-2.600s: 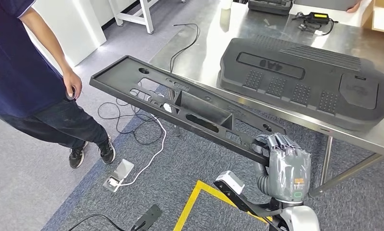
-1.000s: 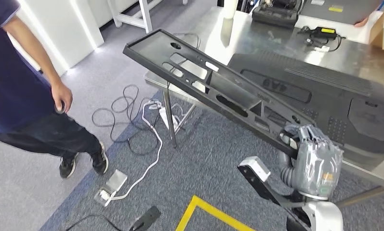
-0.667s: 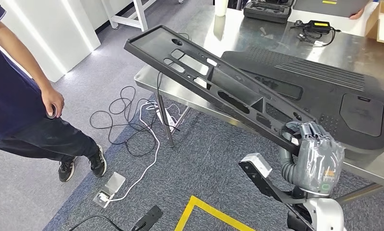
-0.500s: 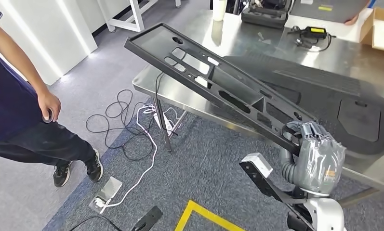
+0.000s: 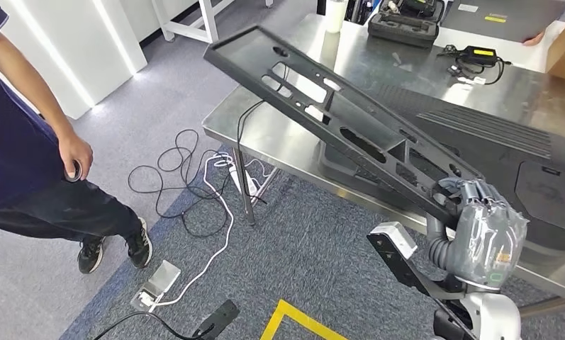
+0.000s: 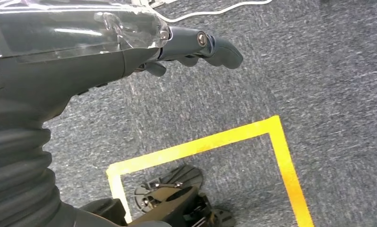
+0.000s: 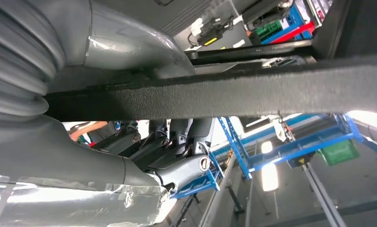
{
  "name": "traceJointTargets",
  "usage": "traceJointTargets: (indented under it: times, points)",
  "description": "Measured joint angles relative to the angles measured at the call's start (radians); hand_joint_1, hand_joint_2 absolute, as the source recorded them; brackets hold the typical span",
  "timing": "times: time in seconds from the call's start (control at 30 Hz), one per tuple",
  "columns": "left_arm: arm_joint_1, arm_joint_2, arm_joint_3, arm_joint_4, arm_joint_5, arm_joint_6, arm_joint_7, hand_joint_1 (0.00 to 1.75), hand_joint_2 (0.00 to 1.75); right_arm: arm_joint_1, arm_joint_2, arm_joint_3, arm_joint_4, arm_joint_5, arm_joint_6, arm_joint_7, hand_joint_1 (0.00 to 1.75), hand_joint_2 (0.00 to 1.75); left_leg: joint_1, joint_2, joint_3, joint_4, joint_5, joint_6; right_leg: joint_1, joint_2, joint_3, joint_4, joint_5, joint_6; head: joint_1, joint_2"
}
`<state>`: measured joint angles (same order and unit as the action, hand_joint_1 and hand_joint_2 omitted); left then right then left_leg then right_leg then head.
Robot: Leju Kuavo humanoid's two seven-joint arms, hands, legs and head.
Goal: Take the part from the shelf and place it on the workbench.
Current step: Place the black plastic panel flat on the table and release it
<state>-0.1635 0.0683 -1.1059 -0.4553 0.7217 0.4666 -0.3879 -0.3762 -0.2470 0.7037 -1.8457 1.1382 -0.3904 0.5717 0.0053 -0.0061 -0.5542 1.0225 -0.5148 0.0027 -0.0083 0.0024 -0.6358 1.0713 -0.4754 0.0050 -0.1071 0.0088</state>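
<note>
Since a moment ago, the long black part (image 5: 350,127) has swung further over the surface (image 5: 279,127). The right hand (image 5: 488,234) grips its near end; the left hand (image 6: 196,45) hangs holding nothing. Lower it slowly and flat, beside the big black cover (image 5: 520,163).

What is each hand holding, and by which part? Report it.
The right hand grips the long black panel by its near end, the rest slanting up over the workbench. The left hand holds nothing.
</note>
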Motion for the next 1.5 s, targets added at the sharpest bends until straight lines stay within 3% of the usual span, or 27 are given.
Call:
traceJointTargets:
  times: [0.13,0.2,0.3,0.33,0.37,0.43,0.5,0.6,0.7,0.73,0.8,0.83,0.87,0.9,0.97,1.03,1.1,1.2,1.27,1.33,1.37,1.4,1.5]
  points:
    - [-0.003,0.000,0.000,0.000,-0.004,-0.001,0.000,0.00,1.75,0.004,-0.004,-0.003,-0.001,0.005,-0.001,0.002,1.75,1.75,-0.002,0.001,0.002,0.004,-0.011,-0.019,0.001,0.004,0.012,-0.030,-0.006,-0.018,-0.008,0.000]
    - [-0.005,0.000,0.000,0.000,-0.006,-0.002,0.000,0.00,1.75,0.004,-0.006,-0.004,-0.002,0.009,-0.001,0.002,1.75,1.75,-0.001,0.001,-0.015,0.052,-0.039,-0.028,-0.003,0.003,0.023,-0.038,-0.009,-0.028,-0.011,0.000]
    - [-0.004,0.000,0.000,0.000,-0.014,-0.006,0.000,0.00,1.75,0.007,-0.006,-0.006,-0.003,0.015,0.000,0.008,1.75,1.75,0.003,0.002,-0.114,0.242,-0.108,-0.038,-0.002,0.001,0.040,-0.040,-0.021,-0.040,-0.016,0.000]
    - [-0.004,0.000,0.000,0.000,-0.017,-0.007,0.001,0.00,1.75,0.010,-0.006,-0.007,-0.003,0.017,0.000,0.011,1.75,1.75,0.004,0.002,-0.141,0.281,-0.109,-0.040,-0.001,0.001,0.047,-0.040,-0.026,-0.040,-0.017,0.000]
    - [-0.004,0.000,0.000,0.000,-0.019,-0.010,0.002,0.00,1.75,0.015,-0.007,-0.010,-0.004,0.019,0.000,0.013,1.75,1.75,0.004,0.002,-0.151,0.282,-0.088,-0.039,-0.001,0.002,0.055,-0.040,-0.032,-0.040,-0.017,0.000]
    - [-0.005,0.000,0.000,-0.001,-0.025,-0.015,0.006,0.00,1.75,0.023,-0.009,-0.017,-0.006,0.024,-0.001,0.018,1.75,1.75,0.004,0.002,-0.122,0.178,-0.002,-0.033,-0.001,0.004,0.075,-0.040,-0.046,-0.036,-0.019,0.000]
    - [-0.007,0.000,0.000,0.000,-0.030,-0.018,0.010,0.00,1.75,0.025,-0.012,-0.024,-0.010,0.027,-0.002,0.021,1.75,1.75,0.000,0.001,-0.082,0.067,0.055,-0.023,0.000,0.006,0.086,-0.041,-0.057,-0.030,-0.015,0.000]
    - [-0.010,0.000,0.000,0.000,-0.035,-0.022,0.012,0.00,1.75,0.027,-0.014,-0.033,-0.013,0.031,-0.005,0.023,1.75,1.75,-0.009,0.001,-0.068,0.020,0.051,-0.008,0.000,0.009,0.084,-0.045,-0.061,-0.015,-0.012,0.000]
    - [-0.012,0.000,0.000,0.000,-0.038,-0.023,0.012,0.00,1.75,0.026,-0.017,-0.042,-0.016,0.032,-0.005,0.023,1.75,1.75,0.000,0.002,-0.048,-0.003,0.047,0.004,-0.001,0.006,0.075,-0.011,-0.086,0.000,-0.010,0.000]
    - [-0.013,0.000,0.000,0.000,-0.039,-0.023,0.012,0.00,1.75,0.025,-0.018,-0.045,-0.017,0.032,-0.005,0.023,1.75,1.75,0.002,0.003,-0.039,-0.008,0.045,0.008,-0.002,0.005,0.051,0.039,-0.107,0.004,-0.009,0.000]
    - [-0.016,0.000,0.000,0.000,-0.039,-0.024,0.012,0.00,1.75,0.025,-0.020,-0.050,-0.017,0.033,-0.005,0.024,1.75,1.75,0.001,0.003,-0.028,-0.010,0.036,0.016,-0.002,0.005,-0.028,0.174,-0.152,0.009,-0.007,0.000]
    - [-0.017,-0.001,0.000,0.000,-0.040,-0.025,0.012,0.00,1.75,0.025,-0.021,-0.051,-0.017,0.034,-0.003,0.025,1.75,1.75,0.001,0.003,-0.022,-0.010,0.031,0.017,-0.003,0.004,-0.064,0.222,-0.157,0.011,-0.007,0.000]
    - [-0.017,-0.001,0.000,0.000,-0.041,-0.026,0.012,0.00,1.75,0.026,-0.021,-0.051,-0.017,0.035,0.000,0.026,1.75,1.75,0.001,0.002,-0.016,-0.010,0.026,0.017,-0.004,0.004,-0.083,0.236,-0.143,0.012,-0.007,0.000]
    - [-0.017,-0.001,0.000,0.000,-0.043,-0.028,0.012,0.00,1.75,0.025,-0.023,-0.052,-0.017,0.037,0.003,0.028,1.75,1.75,0.001,0.001,-0.009,-0.010,0.020,0.016,-0.004,0.004,-0.083,0.210,-0.109,0.011,-0.007,0.000]
    - [-0.017,-0.001,0.000,0.000,-0.047,-0.031,0.012,0.00,1.75,0.020,-0.026,-0.053,-0.017,0.040,0.013,0.032,1.75,1.75,0.002,-0.001,0.008,-0.008,0.005,0.010,-0.004,0.002,-0.040,0.086,-0.022,0.008,-0.006,0.000]
    - [-0.019,-0.001,0.000,0.000,-0.051,-0.034,0.013,0.00,1.75,0.008,-0.028,-0.054,-0.015,0.041,0.022,0.035,1.75,1.75,0.000,-0.002,0.014,-0.004,-0.006,0.000,0.000,0.002,-0.006,-0.005,0.015,0.001,-0.003,0.000]
    - [-0.021,-0.001,0.000,0.000,-0.051,-0.035,0.013,0.00,1.75,0.000,-0.029,-0.055,-0.014,0.041,0.029,0.038,1.75,1.75,-0.003,-0.001,0.012,-0.003,-0.010,-0.008,0.004,0.002,-0.001,-0.024,0.009,-0.008,-0.004,0.000]
    - [-0.023,-0.001,0.000,0.000,-0.051,-0.034,0.014,0.00,1.75,-0.012,-0.031,-0.055,-0.009,0.040,0.038,0.039,1.75,1.75,-0.003,0.000,0.009,0.019,-0.031,-0.023,-0.002,0.002,0.010,-0.036,0.003,-0.023,-0.012,0.000]
    - [-0.023,0.000,0.000,0.000,-0.051,-0.033,0.013,0.00,1.75,-0.026,-0.032,-0.055,-0.005,0.035,0.045,0.041,1.75,1.75,-0.001,0.001,-0.037,0.118,-0.074,-0.032,-0.004,0.000,0.022,-0.042,-0.003,-0.033,-0.017,0.000]
    - [-0.020,0.000,0.000,0.000,-0.051,-0.033,0.013,0.00,1.75,-0.036,-0.032,-0.055,0.001,0.030,0.050,0.044,1.75,1.75,0.001,0.001,-0.116,0.249,-0.110,-0.037,-0.003,0.000,0.033,-0.042,-0.013,-0.039,-0.020,0.000]
    - [-0.018,0.000,0.000,0.000,-0.051,-0.033,0.013,0.00,1.75,-0.038,-0.032,-0.055,0.005,0.028,0.052,0.045,1.75,1.75,0.002,0.001,-0.142,0.281,-0.104,-0.038,-0.003,0.000,0.040,-0.042,-0.019,-0.040,-0.020,0.000]
    - [-0.017,0.000,0.000,0.000,-0.051,-0.033,0.013,0.00,1.75,-0.039,-0.032,-0.055,0.009,0.028,0.054,0.046,1.75,1.75,0.002,0.001,-0.153,0.279,-0.079,-0.037,-0.003,0.000,0.050,-0.042,-0.025,-0.040,-0.021,0.000]
    - [-0.016,0.000,0.000,0.000,-0.051,-0.032,0.013,0.00,1.75,-0.045,-0.032,-0.055,0.019,0.027,0.057,0.046,1.75,1.75,-0.002,0.001,-0.105,0.109,0.047,-0.024,0.000,0.001,0.079,-0.042,-0.047,-0.033,-0.022,0.000]
